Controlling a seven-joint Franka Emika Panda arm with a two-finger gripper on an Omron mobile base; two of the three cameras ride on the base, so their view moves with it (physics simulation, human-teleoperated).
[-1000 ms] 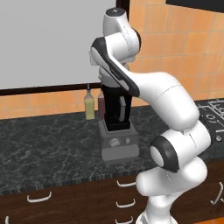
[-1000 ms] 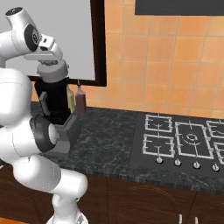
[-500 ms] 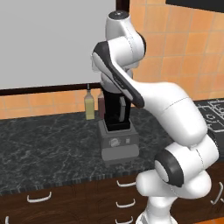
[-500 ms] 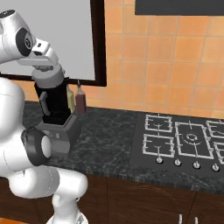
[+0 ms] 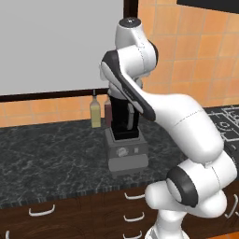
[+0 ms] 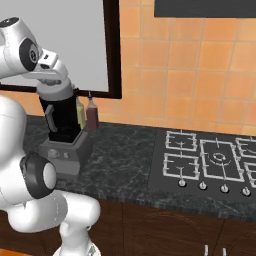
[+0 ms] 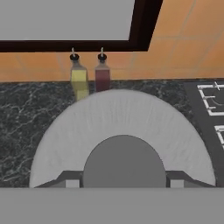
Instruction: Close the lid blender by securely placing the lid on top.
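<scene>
Two base views: blender (image 5: 125, 140) seen on counter (image 5: 51, 158), jar top hidden behind arm. Hand view: lid (image 7: 122, 127) seen close under gripper (image 7: 122, 181), knob between fingertips; grasp likely, cannot be told. Risk judged: lid seated off-centre, tilted if released early.

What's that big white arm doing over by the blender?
The white robot arm is putting the lid on the blender, which stands on the dark counter in front of two bottles. Its hand sits right on top of the jar. The hand view shows the gripper astride the lid's central knob, but whether it grips, or whether the lid is fully seated, is unclear.
</scene>
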